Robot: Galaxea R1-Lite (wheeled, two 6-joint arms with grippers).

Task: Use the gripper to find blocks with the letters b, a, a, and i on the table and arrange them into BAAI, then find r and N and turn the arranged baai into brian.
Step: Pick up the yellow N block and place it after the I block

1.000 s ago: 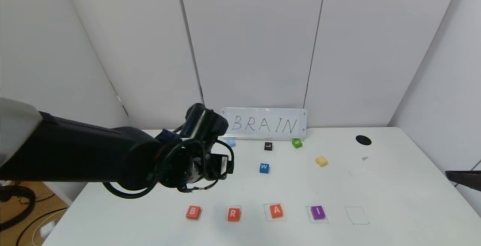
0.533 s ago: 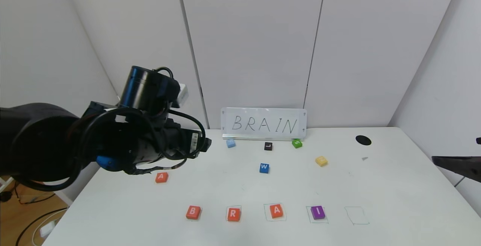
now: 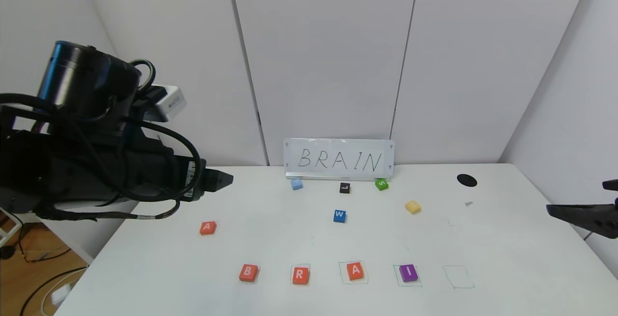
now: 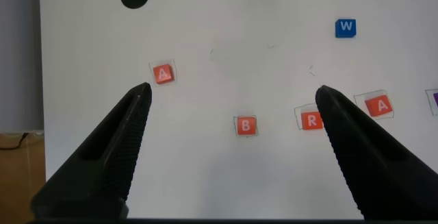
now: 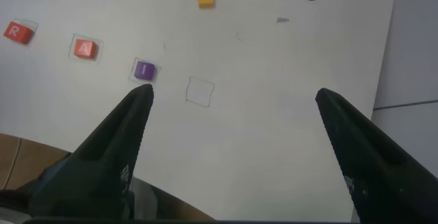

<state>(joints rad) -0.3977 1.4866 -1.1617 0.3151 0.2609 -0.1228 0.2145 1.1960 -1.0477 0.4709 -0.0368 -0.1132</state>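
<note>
Well, the left pincer (image 3: 227,179) is hanging spread and empty above the counter (image 3: 483,238); B (image 3: 248,272), R (image 3: 300,275), A (image 3: 355,271), I (image 3: 408,272) are lining the front, the yellow N (image 3: 413,206) sitting farther back; the right pincer (image 3: 555,208) is gaping too.

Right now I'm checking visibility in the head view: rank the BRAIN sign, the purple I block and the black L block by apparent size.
1. BRAIN sign, clearly largest.
2. Purple I block.
3. Black L block, smallest, though it lies farther from the camera, so the blocks' true sizes may match.
</note>
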